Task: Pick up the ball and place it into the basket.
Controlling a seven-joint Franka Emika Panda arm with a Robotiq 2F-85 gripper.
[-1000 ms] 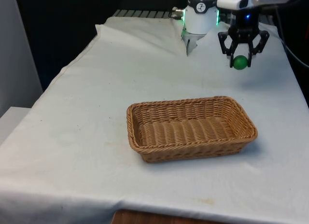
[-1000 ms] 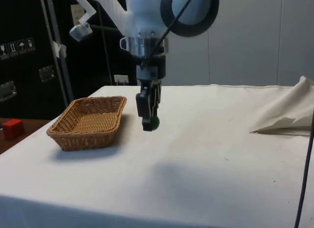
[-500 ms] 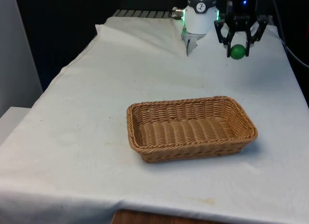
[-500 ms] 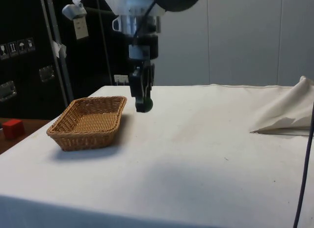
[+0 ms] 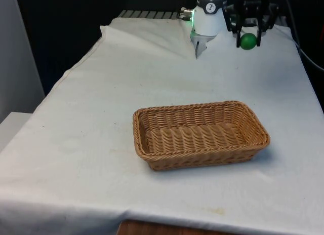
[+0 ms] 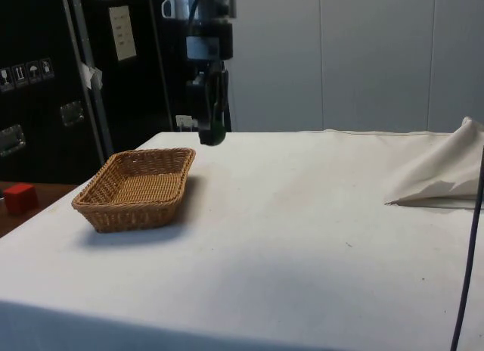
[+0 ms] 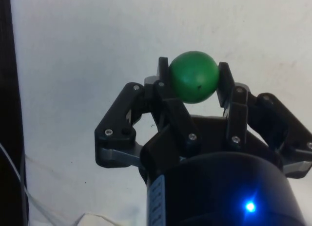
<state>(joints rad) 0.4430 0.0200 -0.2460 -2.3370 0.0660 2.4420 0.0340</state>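
A green ball [image 5: 248, 41] hangs high above the table at the far end, toward the front view's right, with my black gripper [image 5: 248, 40] shut on it. In the wrist view the ball [image 7: 193, 76] sits between the two fingertips, and my gripper [image 7: 193, 77] looks down on bare white cloth. From the side, the gripper [image 6: 212, 133] holds the dark-looking ball [image 6: 212, 134] well above the cloth, just beyond the basket's far end. The brown wicker basket [image 5: 152, 122] stands empty in the middle of the table, nearer the camera; its rim [image 6: 98, 183] also shows from the side.
The white cloth is bunched into a fold [image 5: 152, 35] at the table's far end, which the side view shows as a raised ridge [image 6: 439, 177]. A small red block [image 6: 20, 197] sits off the table beyond the basket.
My gripper has risen steadily with the ball in it, going from already clear of the cloth to well above the table. In the side view it has also drifted toward the basket.
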